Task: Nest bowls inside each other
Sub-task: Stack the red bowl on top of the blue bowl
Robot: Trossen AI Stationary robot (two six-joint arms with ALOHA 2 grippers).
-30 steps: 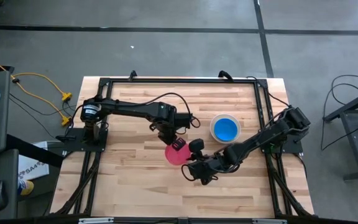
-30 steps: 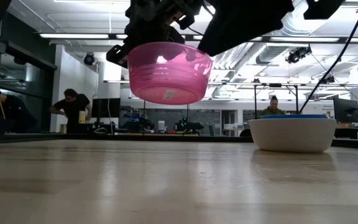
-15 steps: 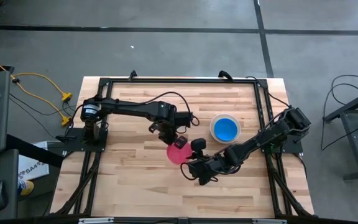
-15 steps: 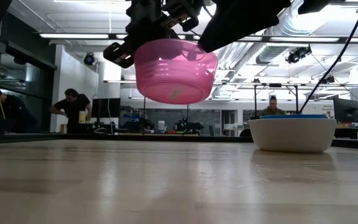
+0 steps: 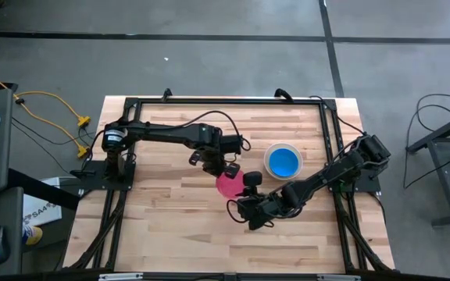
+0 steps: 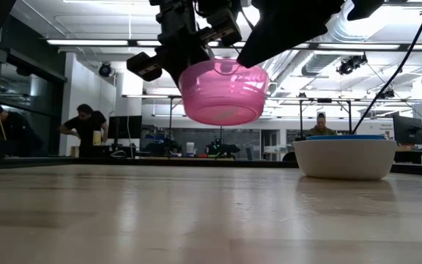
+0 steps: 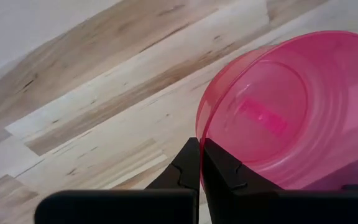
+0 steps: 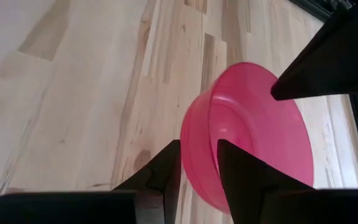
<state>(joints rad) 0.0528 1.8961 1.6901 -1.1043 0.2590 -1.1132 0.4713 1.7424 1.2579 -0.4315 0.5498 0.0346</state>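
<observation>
1. Pink-red translucent round plastic bowl [image 6: 223,92] hangs in the air above the wooden table [image 5: 162,226], near the table's middle; in the low view it is clear of the surface, opening upward, slightly tilted
2. Left gripper [image 7: 200,163]: fingers pinched shut on the rim of the pink-red bowl, one finger inside the wall and one outside; in the high view the left arm reaches from the table's left side to the bowl [image 5: 229,183]
3. Right gripper [image 8: 197,163]: fingers straddle the same bowl's rim on its other side, with a gap between them wider than the wall; I cannot tell from the wrist view whether the pads press on the plastic. High view places this gripper [image 5: 246,204] just beside the bowl, toward the table's near edge
4. White round plastic bowl [image 6: 344,158] stands on the table to the right of the pink-red one and well apart from it; a blue round plastic bowl [image 5: 283,161] sits nested inside it, its rim showing just above the white rim in the low view
5. Background, low view: a person [image 6: 83,127] bends over a bench at far left
</observation>
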